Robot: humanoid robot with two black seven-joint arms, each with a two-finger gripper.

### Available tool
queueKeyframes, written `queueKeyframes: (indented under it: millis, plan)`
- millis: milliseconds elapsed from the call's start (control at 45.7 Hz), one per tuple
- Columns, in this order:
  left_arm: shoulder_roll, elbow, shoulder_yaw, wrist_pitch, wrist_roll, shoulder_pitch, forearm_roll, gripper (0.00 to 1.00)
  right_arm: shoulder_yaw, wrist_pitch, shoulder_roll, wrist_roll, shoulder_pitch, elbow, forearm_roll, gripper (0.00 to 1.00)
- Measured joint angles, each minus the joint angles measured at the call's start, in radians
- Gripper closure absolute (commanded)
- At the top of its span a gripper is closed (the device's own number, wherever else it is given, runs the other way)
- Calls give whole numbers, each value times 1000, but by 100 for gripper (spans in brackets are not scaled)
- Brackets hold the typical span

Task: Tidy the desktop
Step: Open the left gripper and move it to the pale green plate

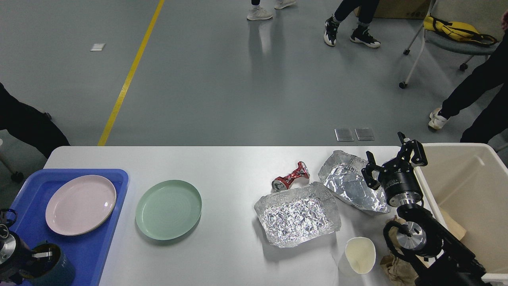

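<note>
The desktop [230, 167] spreads across the lower view, carrying 2 foil trays [298, 217], [349, 182], a crushed red can [291, 177], a green plate [168, 209] and a paper cup [359, 254]. The right gripper [393, 158] hovers above the far foil tray beside the cream bin [468, 190], fingers spread wide and empty. To do this well, I judge it should pinch the foil rim, lift and clear the bin wall. The left gripper [10, 246] sits low over the blue tray [79, 254]; I cannot tell its state. No writing is legible.

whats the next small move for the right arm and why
Probably lower the right gripper, which is open and empty, onto the far foil tray just beside it. That tray, like the crushed can, lies on the desktop near the cream bin.
</note>
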Motion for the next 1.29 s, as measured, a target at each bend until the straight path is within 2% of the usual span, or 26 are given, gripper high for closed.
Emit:
queueKeyframes:
  millis: [175,394,482,591,657,679,810,942,1051,1161,1292]
  plan:
    - [7,0,0,-2,0,-8,-2,7,0,0,0,0,0,0,0,0]
    - [40,-4,12,-47,3,-87,-3,4,0,0,0,0,0,0,0,0]
    - [62,-5,16,-123,3,-140,-3,4,0,0,0,-1,0,0,0,0]
    - [88,-5,17,-257,2,-241,-4,4,0,0,0,-1,0,0,0,0]
    - [101,-4,14,-335,0,-321,-20,4,0,0,0,-1,0,0,0,0]
    - [107,-4,12,-388,-3,-390,-51,4,0,0,0,-1,0,0,0,0]
    - [101,-2,5,-456,-4,-528,-126,4,0,0,0,-1,0,0,0,0]
    - [56,-2,1,-469,-4,-638,-149,4,0,0,0,-1,0,0,0,0]
    - [-3,-1,1,-465,-5,-659,-155,4,0,0,0,-1,0,0,0,0]
    - [-58,3,1,-435,-14,-608,-169,4,0,0,0,-1,0,0,0,0]
    - [-138,19,1,-336,-33,-479,-256,4,0,0,0,-1,0,0,0,0]
